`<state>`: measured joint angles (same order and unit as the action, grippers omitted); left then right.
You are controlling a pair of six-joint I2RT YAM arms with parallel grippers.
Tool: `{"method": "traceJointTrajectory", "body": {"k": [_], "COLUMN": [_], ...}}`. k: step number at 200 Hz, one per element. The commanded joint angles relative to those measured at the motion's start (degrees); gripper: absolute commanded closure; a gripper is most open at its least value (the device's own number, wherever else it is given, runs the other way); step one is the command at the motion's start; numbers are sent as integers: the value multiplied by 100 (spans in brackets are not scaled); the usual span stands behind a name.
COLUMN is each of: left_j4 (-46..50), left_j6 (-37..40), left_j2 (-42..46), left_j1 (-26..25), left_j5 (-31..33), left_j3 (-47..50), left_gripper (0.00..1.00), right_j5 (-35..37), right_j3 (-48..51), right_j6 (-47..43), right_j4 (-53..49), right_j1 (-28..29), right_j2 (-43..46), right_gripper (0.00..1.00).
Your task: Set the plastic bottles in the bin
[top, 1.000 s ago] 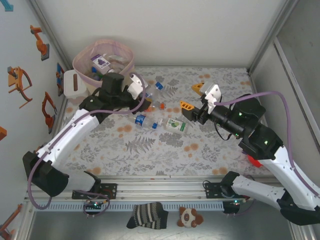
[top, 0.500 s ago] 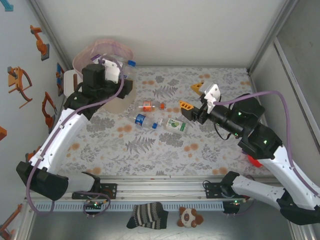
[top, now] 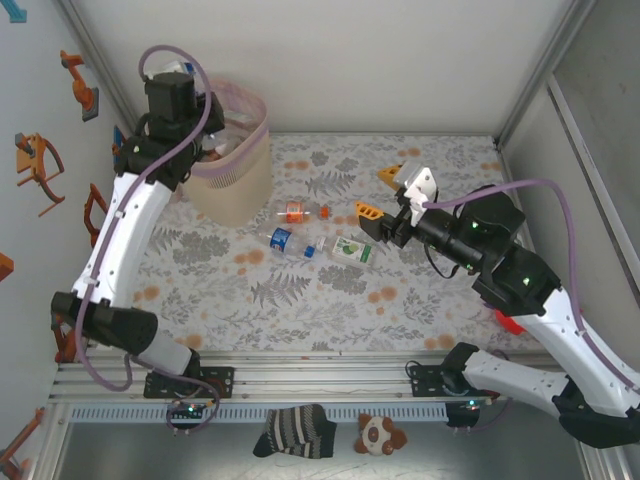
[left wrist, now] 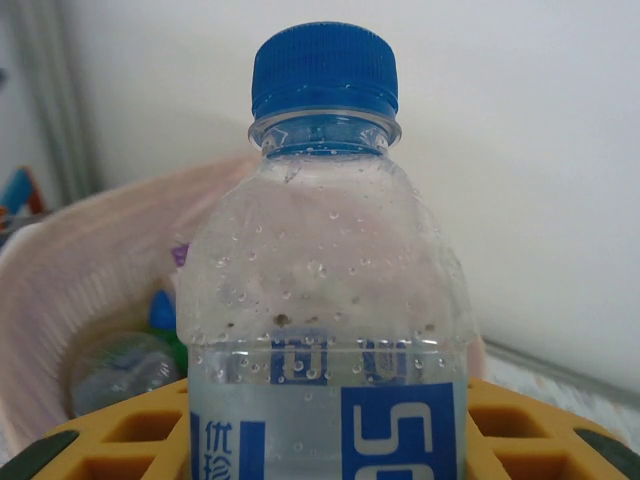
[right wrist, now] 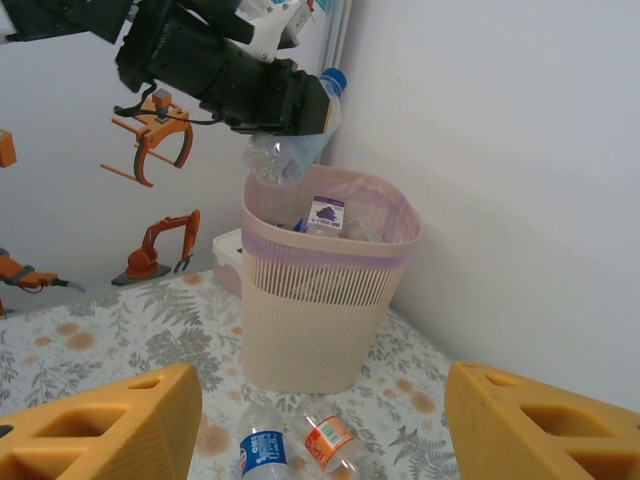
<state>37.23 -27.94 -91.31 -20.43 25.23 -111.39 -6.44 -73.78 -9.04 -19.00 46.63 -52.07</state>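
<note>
Several plastic bottles point(top: 281, 238) lie mid-frame on your table point(top: 450, 160), outside the bin point(top: 232, 180) at upper left. Left wrist: your left tool point(left wrist: 325, 445) clamps a blue-capped bottle point(left wrist: 325, 300) above bottles already binned. Right wrist, lower corners: your right tool point(right wrist: 322, 400) gapes empty.

Open along table point(top: 300, 300) at 6 o'clock; cluttered mid-table by bottles point(top: 283, 238); barred at 10 o'clock by bin point(top: 235, 190) and side wall point(top: 40, 250).
</note>
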Motion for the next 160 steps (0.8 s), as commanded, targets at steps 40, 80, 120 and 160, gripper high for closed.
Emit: {"method": "traceJointTrajectory", "body": {"k": [40,80,120,160], "left_j4": [1758,2484,2886,3334], "left_j6": [-1607,-2251,-2808,-3364], "left_j2": [-1353,-2207,-2785,-2996], "left_j1": [321,443,589,698], "left_j5": [1402,1330,1216,1174], "left_j3": [-1763,-2616,-2970,-3031], "left_gripper": [97,93,83,75], "right_j5": [-37,-67,-51,54], "right_j3": [-86,-40,55,100], "right_j6": [-24,58,113,66], "right_j4": [193,265,309,257], "right_j1": [-1,4,11,3], "right_j2": [11,-2,48,135], "right_gripper": [35,35,36,36]}}
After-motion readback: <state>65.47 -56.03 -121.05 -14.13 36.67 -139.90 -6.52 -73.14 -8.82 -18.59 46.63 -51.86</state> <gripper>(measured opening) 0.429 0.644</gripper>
